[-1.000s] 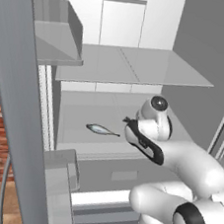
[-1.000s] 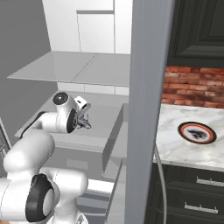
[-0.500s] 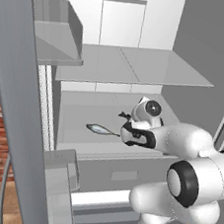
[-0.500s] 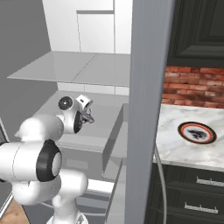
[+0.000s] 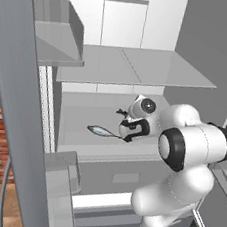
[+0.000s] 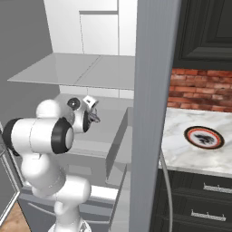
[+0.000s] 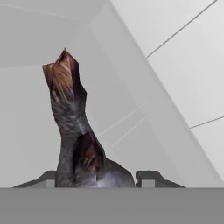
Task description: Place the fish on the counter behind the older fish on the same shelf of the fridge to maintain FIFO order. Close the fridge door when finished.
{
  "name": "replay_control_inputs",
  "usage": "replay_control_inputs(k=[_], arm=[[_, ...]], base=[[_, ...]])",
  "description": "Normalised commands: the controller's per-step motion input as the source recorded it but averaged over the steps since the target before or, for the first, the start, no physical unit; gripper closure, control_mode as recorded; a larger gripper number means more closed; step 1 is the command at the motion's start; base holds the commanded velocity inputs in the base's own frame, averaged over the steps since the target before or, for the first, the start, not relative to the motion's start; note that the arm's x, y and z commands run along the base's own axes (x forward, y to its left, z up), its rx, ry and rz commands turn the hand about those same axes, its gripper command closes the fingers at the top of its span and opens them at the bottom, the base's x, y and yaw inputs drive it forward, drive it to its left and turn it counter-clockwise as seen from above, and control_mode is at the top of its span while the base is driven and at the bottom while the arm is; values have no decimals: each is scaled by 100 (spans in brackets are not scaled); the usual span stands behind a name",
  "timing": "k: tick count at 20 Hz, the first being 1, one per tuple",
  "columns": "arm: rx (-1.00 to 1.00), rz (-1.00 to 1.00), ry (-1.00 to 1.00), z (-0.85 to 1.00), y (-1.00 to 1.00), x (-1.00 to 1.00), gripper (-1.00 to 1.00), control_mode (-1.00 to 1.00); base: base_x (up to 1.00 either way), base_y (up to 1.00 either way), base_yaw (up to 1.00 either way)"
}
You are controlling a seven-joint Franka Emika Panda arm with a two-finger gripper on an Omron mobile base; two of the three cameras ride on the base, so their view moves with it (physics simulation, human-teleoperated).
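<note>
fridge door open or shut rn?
Open. The fridge interior and its shelf are exposed; the pincer, shut on the fish, is inside above the older fish.

The arm reached into the fridge (image 5: pixel 205 41), its gripper (image 5: pixel 122 115) clamped on the fish (image 7: pixel 74 135), apparently just above the shelf (image 5: pixel 80 114).

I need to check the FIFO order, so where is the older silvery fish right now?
The older fish lies on the lower fridge shelf in the left base view, toward its front, just left of the gripper.
</note>
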Motion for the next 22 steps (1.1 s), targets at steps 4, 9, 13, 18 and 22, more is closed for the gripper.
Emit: replay_control_inputs(k=[4,9,13,18,22], arm=[[-3,0,6,-11,23,61,100,-100],[-1,0,1,-22,17,55,100,-100],[-1,0,-4,-46,18,50,-100,-100],[-2,0,-8,-28,29,35,-100,-100],[-3,0,-3,-8,29,5,-100,-100]], base=[[0,0,0],[0,0,0],[0,0,0],[0,0,0],[0,0,0]])
